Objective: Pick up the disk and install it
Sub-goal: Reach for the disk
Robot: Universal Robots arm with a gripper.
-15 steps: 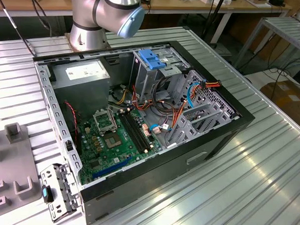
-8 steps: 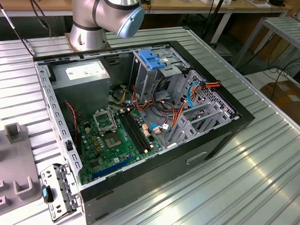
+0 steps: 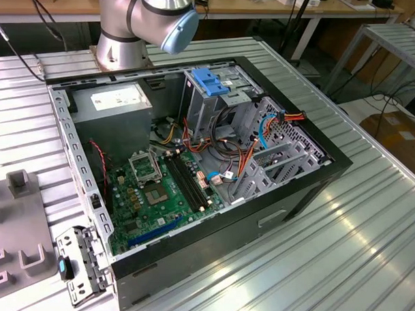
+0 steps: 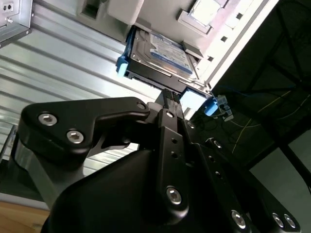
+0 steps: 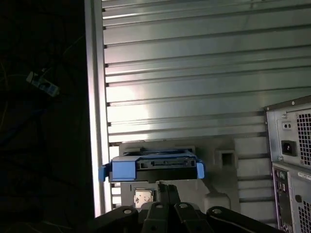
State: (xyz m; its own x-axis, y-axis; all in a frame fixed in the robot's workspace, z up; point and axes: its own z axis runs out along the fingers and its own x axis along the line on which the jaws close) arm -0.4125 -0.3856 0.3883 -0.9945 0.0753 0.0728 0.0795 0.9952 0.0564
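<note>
- The tool (image 4: 170, 94) had its two fingers drawn together with almost no gap, and it held nothing that I could see.
- Directly in front of its tips was the disk (image 4: 163, 51). Its near edge was very close to the tips, but I could not tell if they touched.
- The disk sat in a grey holder (image 5: 243, 189) on the ribbed tabletop (image 5: 194, 73), with blue rails (image 5: 121, 170) at both ends.
- In my judgement it was stiff metal, rather heavy for its size, smooth and sensitive to shocks. The safest hold seemed to be across the two flat faces, near the middle of the edge.
- Farther from the tool stood the computer case (image 5: 291, 160).
</note>
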